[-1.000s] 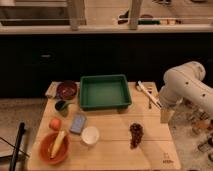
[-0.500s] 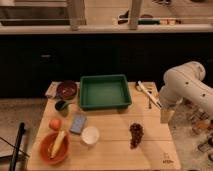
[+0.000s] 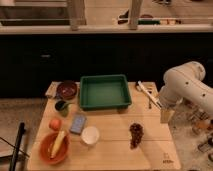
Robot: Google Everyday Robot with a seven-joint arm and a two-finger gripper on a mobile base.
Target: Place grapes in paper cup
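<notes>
Nothing is shifting since earlier; claw point(image 3: 165, 115) is hanging by the desk's point(image 3: 110, 152) right edge, grip state unclear. Risk: grapes point(image 3: 136, 134) slipping, missing the cup point(image 3: 90, 135).

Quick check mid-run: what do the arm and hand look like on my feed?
The arm is smooth white, built of bulky rounded segments with a fat curved elbow; no cables show, only small dark dots. The hand, at the right edge of the table, is a small blocky piece in pale beige, duller than the arm.
</notes>
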